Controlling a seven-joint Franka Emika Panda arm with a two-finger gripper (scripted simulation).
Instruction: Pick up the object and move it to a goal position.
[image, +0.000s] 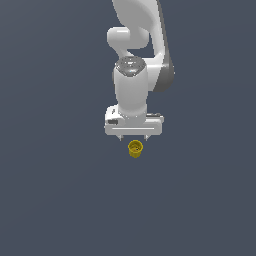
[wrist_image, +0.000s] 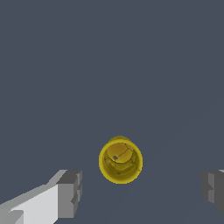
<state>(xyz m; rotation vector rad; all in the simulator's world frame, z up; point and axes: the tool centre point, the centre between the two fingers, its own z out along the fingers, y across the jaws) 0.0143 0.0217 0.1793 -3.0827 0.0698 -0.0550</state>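
We are viewing a single white arm (image: 137, 60) reaching down over a plain dark grey-blue floor (image: 55, 200). The gripper (image: 133, 138) is pointing downward, and its two short fingers are standing well apart, so the tool is spread wide and is gripping nothing.

In the exterior view, we are finding the cup (image: 135, 149) just below the fingertips, roughly midway between them and slightly toward the exterior view's right. It is mustard yellow, small, and clearly narrower than the gripper body. Its open mouth is facing up toward the camera.

In the wrist view, we are looking straight down into the cup (wrist_image: 120, 160). We are seeing its round rim, its yellow interior and a small dark spot on the inner base. One grey finger pad (wrist_image: 70, 194) is showing on one side and a second pad (wrist_image: 214, 190) on the other, with the cup lying between them but nearer the first. Neither pad is touching the cup; dark floor is showing on both sides of it. We cannot tell from these views whether the fingertips are level with the rim or above it.
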